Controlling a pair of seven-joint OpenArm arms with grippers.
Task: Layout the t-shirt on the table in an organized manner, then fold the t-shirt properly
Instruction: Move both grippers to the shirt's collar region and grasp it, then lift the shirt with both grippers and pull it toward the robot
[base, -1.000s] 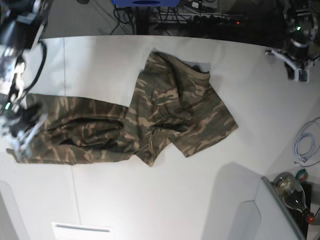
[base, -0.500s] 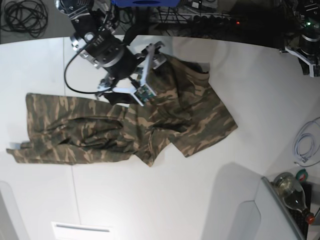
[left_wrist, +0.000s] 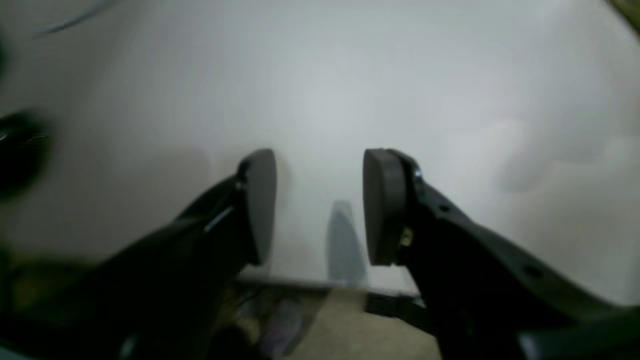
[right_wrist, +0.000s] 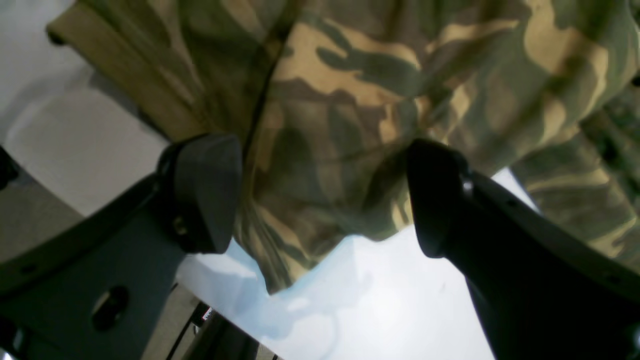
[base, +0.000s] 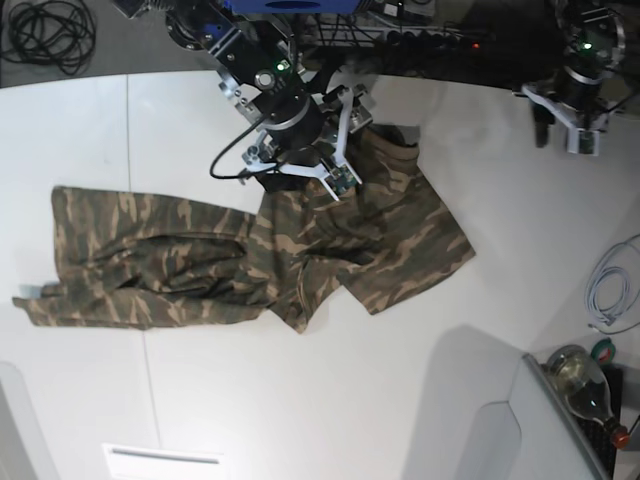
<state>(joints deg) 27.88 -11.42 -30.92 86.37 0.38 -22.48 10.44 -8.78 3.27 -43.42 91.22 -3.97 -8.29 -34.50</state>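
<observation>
The camouflage t-shirt (base: 380, 240) lies crumpled across the white table (base: 300, 400), one part stretched far left and a bunched part at centre right. My right gripper (base: 345, 145) hovers over the shirt's upper middle. In the right wrist view this gripper (right_wrist: 320, 195) is open, with a fold of the t-shirt (right_wrist: 350, 100) lying between and beyond its wide-apart fingers, not pinched. My left gripper (base: 560, 130) is at the table's far right back edge. In the left wrist view it (left_wrist: 320, 200) is open over the bare table (left_wrist: 320, 75), holding nothing.
A glass bottle (base: 580, 385) and a grey panel (base: 560, 440) sit at the lower right, with a white cable (base: 610, 290) above them. Black cables (base: 50, 35) lie on the floor beyond the table's back left. A white slot plate (base: 165, 460) is near the front edge.
My right arm let go of the shirt's far left end, swung right to its upper middle and opened. The left gripper's jaws have parted.
</observation>
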